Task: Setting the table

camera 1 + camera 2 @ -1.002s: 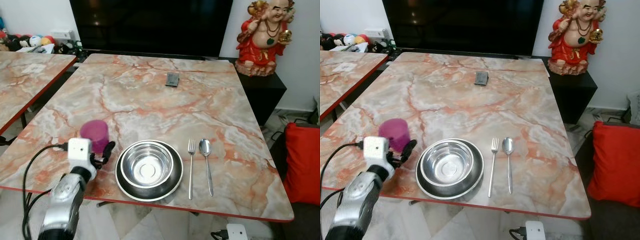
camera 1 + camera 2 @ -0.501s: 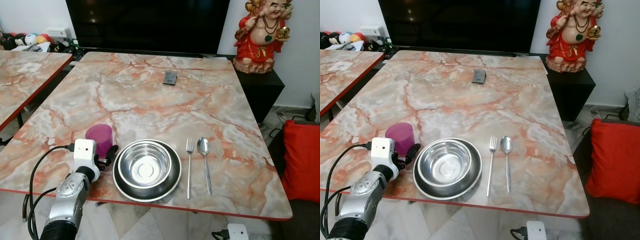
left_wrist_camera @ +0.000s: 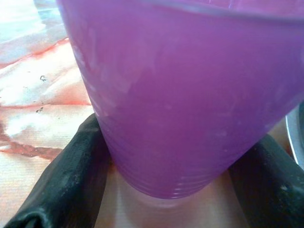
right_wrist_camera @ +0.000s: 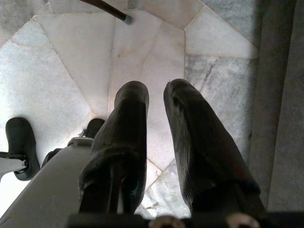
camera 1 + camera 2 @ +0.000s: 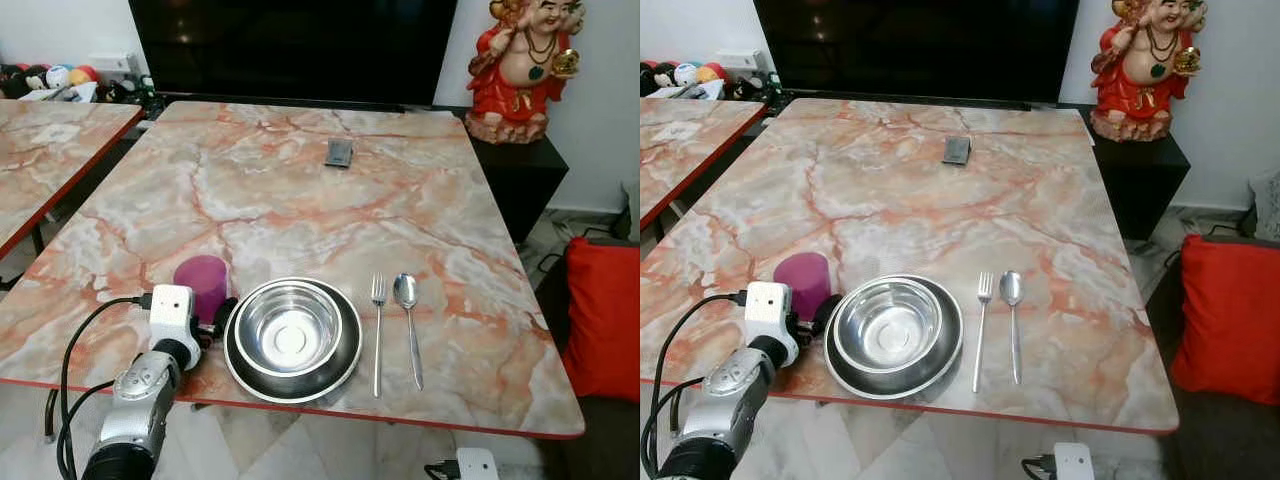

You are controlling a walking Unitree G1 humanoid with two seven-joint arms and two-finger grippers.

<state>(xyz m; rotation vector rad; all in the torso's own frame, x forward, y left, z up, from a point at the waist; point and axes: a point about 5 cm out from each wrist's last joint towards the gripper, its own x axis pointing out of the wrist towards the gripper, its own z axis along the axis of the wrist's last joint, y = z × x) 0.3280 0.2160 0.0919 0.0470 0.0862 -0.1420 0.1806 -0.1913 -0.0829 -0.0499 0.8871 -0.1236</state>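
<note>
Steel bowl (image 5: 291, 328) sat nested on dark plate (image 5: 343, 362). Fork (image 5: 378, 330) and spoon (image 5: 407, 320) lay right of bowl. Purple cup (image 5: 201, 283) stood just left of bowl, left gripper (image 3: 166, 190) fingers around its base. Right gripper (image 4: 154, 142) idle, fingers nearly together. Judged nearly done: cup release left.
</note>
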